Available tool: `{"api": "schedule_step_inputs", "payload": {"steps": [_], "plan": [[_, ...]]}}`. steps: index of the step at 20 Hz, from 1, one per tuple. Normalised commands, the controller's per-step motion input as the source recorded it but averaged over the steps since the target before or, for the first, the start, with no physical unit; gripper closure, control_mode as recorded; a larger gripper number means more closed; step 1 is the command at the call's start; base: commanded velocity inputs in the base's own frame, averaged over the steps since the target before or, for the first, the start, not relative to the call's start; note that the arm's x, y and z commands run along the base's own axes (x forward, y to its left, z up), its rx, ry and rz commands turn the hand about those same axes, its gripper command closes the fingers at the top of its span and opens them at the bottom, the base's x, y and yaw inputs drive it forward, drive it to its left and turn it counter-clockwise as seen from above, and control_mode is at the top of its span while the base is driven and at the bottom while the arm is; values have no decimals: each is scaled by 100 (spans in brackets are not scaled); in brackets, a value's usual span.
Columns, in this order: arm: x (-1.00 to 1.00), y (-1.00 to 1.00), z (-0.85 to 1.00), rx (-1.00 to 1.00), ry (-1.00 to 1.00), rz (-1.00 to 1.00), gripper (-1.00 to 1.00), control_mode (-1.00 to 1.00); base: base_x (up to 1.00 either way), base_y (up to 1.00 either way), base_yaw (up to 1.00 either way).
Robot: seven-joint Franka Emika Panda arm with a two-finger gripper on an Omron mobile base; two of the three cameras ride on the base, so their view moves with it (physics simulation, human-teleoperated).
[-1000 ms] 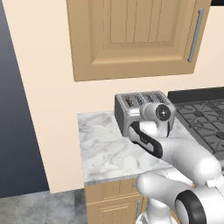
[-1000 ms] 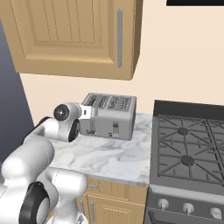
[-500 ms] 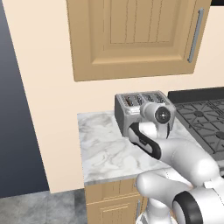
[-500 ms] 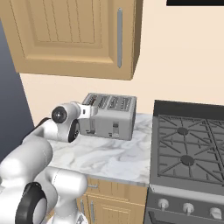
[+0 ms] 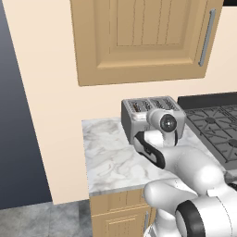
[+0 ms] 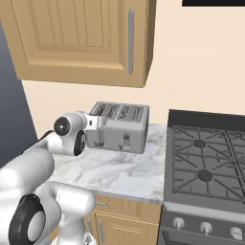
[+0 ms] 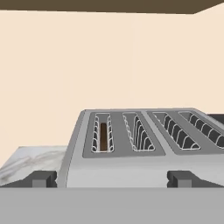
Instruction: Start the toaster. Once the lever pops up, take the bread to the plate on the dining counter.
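The grey brushed-metal toaster stands on a narrow marble worktop against the wall. In the hand view its top slots lie just ahead, and the bread, a dark brown slice, sits deep in the leftmost slot. My gripper is open, its two dark fingertips spread wide with nothing between them. In the right base view the gripper is at the toaster's left end near its top edge. Small dark controls mark the toaster's front face. The plate and dining counter are out of view.
A black gas stove with grates adjoins the worktop on the right. A light wood wall cabinet with a metal handle hangs above the toaster. The worktop ends at a beige wall panel on the left.
The hand has eased slightly lower and to the left beside the toaster. The jaws stay open and the toaster has not moved.
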Motion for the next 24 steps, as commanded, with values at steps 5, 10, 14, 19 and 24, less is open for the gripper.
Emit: {"api": "schedule_step_inputs", "payload": {"steps": [5,10,14,19,24], "plan": [[11,0,1,0,0,-1,-100,-100,0,0,0],[12,0,0,0,0,0,-100,-100,0,0,0],[8,0,0,0,0,0,-100,-100,0,0,0],[9,0,0,0,0,0,-100,-100,0,0,0],[14,0,0,0,1,0,-100,-100,0,0,0]]}}
